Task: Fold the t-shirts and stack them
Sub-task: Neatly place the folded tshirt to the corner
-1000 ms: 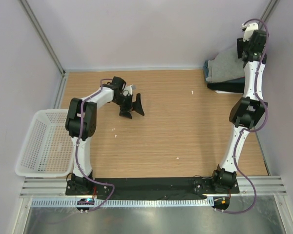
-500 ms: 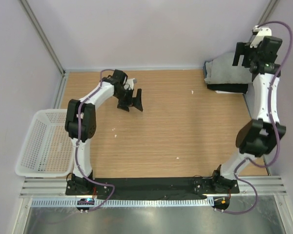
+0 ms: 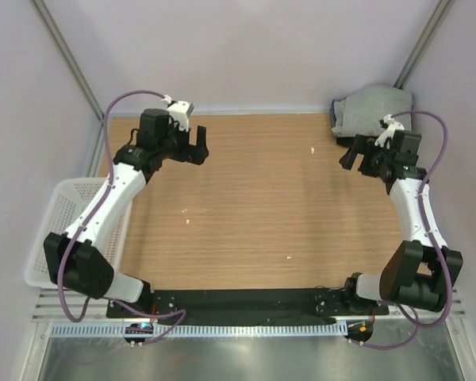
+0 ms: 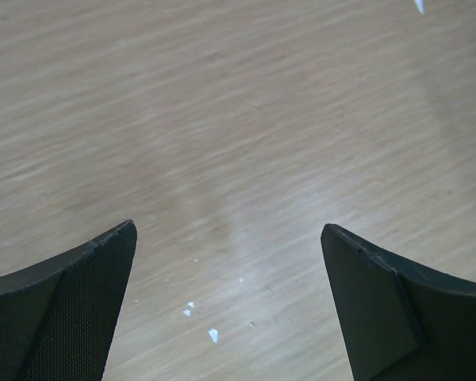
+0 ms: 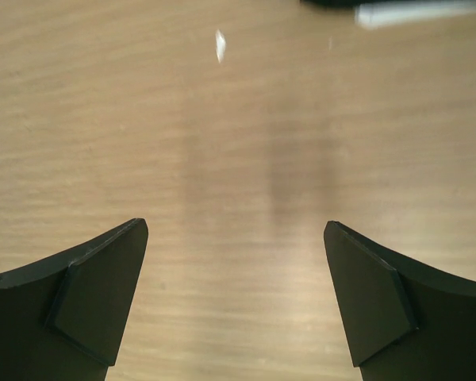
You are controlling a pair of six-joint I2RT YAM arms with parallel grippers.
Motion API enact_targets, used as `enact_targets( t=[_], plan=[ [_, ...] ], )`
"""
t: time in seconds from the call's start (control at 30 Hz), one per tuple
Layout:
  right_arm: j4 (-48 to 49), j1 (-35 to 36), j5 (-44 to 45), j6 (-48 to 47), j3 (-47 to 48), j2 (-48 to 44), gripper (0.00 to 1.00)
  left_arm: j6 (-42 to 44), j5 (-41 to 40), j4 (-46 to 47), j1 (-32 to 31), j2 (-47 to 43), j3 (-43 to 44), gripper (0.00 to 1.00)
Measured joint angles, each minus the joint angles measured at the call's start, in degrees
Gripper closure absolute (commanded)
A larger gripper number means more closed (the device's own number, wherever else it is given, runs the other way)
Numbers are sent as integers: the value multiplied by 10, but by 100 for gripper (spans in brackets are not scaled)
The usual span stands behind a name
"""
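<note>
Hovering over the wooden table [image 3: 262,206], both arms carry nothing. The left gripper [image 3: 194,146] hangs above the far-left part of the board with its jaws spread wide, and its wrist view shows only bare wood and a few white specks between the fingers [image 4: 71,302]. The right gripper [image 3: 349,155] is just as wide open and equally empty, and only wood grain shows between its own fingers.

The t-shirts [image 3: 370,109] lie as 1 pile in the far-right corner, tight against the walls, with the heather-grey one on top. Whatever is under it is mostly hidden by the right wrist, so the number of layers cannot be told. No loose tee shows on the table, and none can be made out in the white mesh basket [image 3: 44,238] at the left edge, so the task looks close to done.

The main hazard is the right arm's closeness to the pile. A swing of its wrist or purple cable toward the corner could drag the grey top layer, skew the stack or undo a fold. The pile's soft edge overhanging toward the arm would make such a snag easier.
</note>
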Motion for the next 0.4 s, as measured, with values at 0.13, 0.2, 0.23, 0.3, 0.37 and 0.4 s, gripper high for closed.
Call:
enact_targets(
  t=[0.13,0.2,0.23,0.3,0.37,0.4],
  plan=[
    [1,0,5,24,-92,-13,0,26,-62,66,0,-75,-110,0],
    [12,0,2,34,-126,-33,0,41,-90,85,0,-106,-167,1],
    [17,0,-1,39,-137,-44,0,49,-104,89,0,-122,-194,1],
    [25,0,-6,44,-146,-62,0,56,-118,91,1,-140,-217,0],
    [41,0,-14,45,-146,-73,0,61,-129,94,4,-154,-226,0],
    [50,0,-18,44,-146,-76,0,65,-133,99,5,-159,-226,0]
  ],
)
